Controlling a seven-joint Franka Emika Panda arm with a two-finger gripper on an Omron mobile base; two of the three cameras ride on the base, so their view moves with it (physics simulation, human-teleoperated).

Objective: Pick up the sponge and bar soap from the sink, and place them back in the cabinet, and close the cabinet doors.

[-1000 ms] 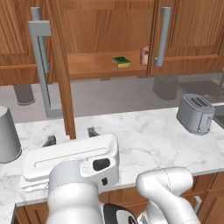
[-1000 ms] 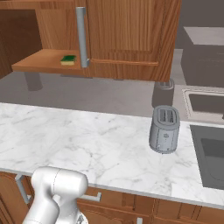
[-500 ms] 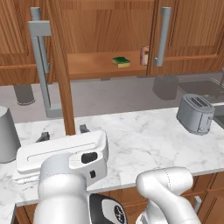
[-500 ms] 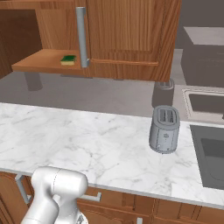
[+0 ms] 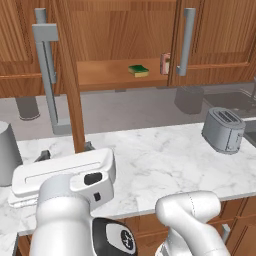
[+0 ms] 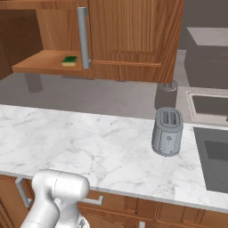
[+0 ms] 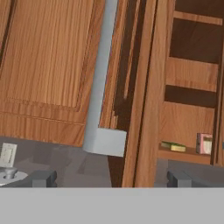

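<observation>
Sponge [image 5: 138, 70] & bar soap [image 5: 164, 63] sit on cabinet [image 5: 115, 75] shelf, upper centre of left base view; doors not yet shut. Gripper [image 7: 109, 178] at bottom of hand view, jaws wide apart, holding nothing, touching nothing. Open left door [image 5: 71, 95] edge stands just above gripper, its grey handle [image 7: 103, 83] running vertical, slightly left of centre. Probably next: push that door closed

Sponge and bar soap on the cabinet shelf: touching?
Apart. The left base view shows bare wooden shelf between the sponge and the bar soap; the hand view shows the same gap.
</observation>
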